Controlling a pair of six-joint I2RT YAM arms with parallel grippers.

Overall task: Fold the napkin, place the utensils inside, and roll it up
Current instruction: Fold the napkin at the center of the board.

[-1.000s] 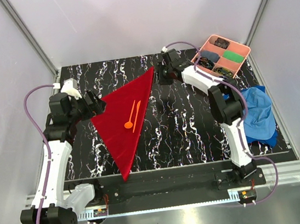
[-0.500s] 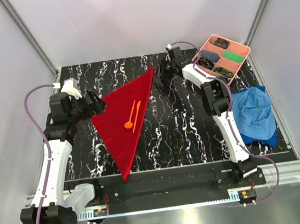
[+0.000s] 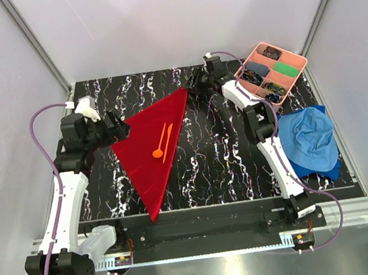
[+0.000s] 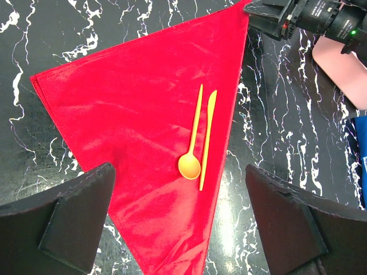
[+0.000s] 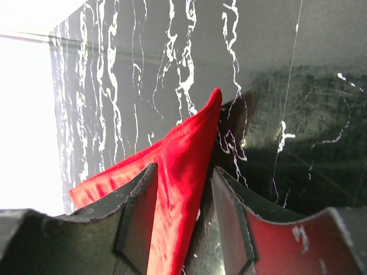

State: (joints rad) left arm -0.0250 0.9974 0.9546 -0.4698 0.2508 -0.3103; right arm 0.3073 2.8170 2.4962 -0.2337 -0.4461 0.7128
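Observation:
The red napkin (image 3: pixel 147 157) lies folded into a triangle on the black marble table. An orange spoon (image 4: pixel 191 153) and a slim orange knife (image 4: pixel 207 135) lie side by side on it near its right edge. My left gripper (image 3: pixel 116 128) hovers above the napkin's left corner, its jaws wide open and empty; in the left wrist view (image 4: pixel 180 186) the cloth and the spoon's bowl show between the fingers. My right gripper (image 3: pixel 195 86) is down at the napkin's far tip. In the right wrist view that corner (image 5: pixel 184 143) lies between the parted fingers (image 5: pixel 184 172), with a gap beside the right one.
A pink compartment tray (image 3: pixel 299 72) with small dark and green items stands at the back right. A blue cloth (image 3: pixel 312 139) lies crumpled at the right edge beside the right arm. Grey walls close in the table on three sides.
My right gripper has moved left onto the napkin's far tip, and the tip has shifted slightly toward me. The left arm and the utensils have not moved.

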